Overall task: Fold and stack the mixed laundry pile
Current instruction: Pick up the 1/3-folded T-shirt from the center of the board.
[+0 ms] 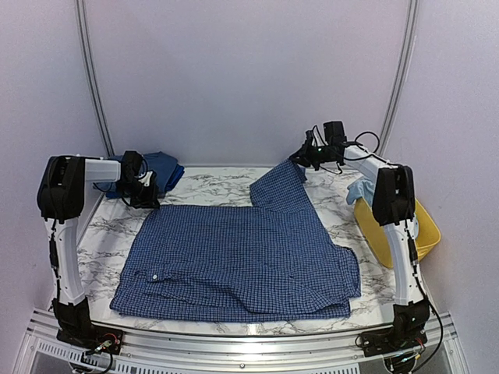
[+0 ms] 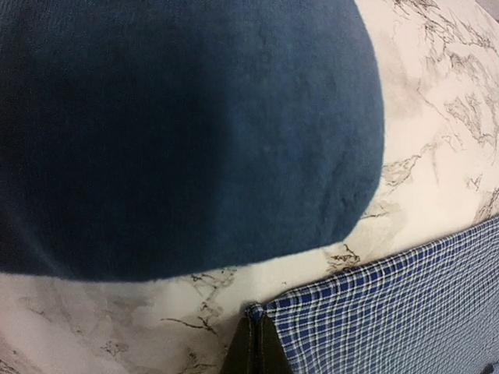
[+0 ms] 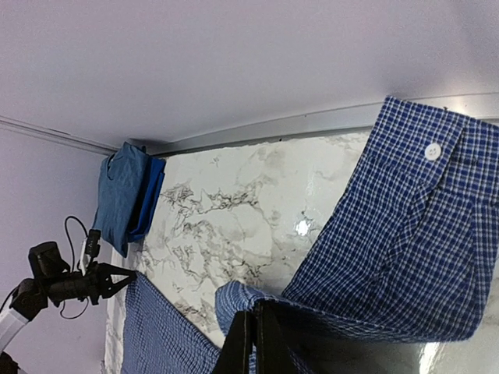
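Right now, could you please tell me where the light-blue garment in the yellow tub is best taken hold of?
Take the light-blue garment at the bunched fold spilling over the far-left rim of the yellow tub, coming from above on the table side. That part seems to sit proud of the rim; the rest is hidden behind the right arm.

Checked shirt [image 1: 242, 261]: thin woven cloth, matt, lightly creased; its button [image 3: 433, 151] is glossy white. Dark-blue garment [image 2: 179, 132]: soft knit, matt, faintly fuzzy. Tabletop [image 3: 234, 234]: marble-patterned, smooth, glossy with glare. Tub [image 1: 427, 231]: smooth yellow plastic. Front rail [image 1: 234, 336]: bare metal, satin.
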`<state>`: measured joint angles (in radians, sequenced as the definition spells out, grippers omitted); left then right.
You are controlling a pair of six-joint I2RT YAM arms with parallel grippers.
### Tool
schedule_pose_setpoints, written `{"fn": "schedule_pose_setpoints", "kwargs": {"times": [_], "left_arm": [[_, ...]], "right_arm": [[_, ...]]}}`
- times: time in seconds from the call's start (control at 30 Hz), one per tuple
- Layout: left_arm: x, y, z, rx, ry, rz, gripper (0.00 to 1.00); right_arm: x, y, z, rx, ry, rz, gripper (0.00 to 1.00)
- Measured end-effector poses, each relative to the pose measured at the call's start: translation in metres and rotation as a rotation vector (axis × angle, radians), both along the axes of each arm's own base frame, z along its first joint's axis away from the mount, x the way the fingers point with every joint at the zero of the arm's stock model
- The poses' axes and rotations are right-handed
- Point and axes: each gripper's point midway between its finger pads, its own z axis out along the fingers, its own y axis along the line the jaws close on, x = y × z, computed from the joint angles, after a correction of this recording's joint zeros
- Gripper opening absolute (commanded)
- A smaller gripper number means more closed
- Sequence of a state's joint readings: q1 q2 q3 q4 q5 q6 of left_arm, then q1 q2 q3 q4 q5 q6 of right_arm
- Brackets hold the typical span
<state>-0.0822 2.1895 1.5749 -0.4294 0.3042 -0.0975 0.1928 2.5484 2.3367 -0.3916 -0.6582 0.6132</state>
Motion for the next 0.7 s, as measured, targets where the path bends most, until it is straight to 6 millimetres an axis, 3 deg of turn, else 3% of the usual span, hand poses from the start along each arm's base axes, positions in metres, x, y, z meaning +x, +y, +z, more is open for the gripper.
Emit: {"fn": "schedule_pose_setpoints", "kwargs": {"times": [0.13,0.4,0.7], "left_arm": [[-0.008,0.003,0.004,0.011,-0.021,-0.001,0.0],[-0.019,0.005,0.039,0.047,-0.131,-0.071,0.0],[-0.054,-0.001,0.08,0.134,-0.254,-0.19,0.0]], "right_arm": [[-0.031,-0.004,0.015,0.001,0.038,0.013,0.0],[-0.097,-0.012,0.086,0.005,-0.031,0.04,0.0],[-0.166,-0.011,0.09,-0.023,-0.012,0.071,0.0]]}}
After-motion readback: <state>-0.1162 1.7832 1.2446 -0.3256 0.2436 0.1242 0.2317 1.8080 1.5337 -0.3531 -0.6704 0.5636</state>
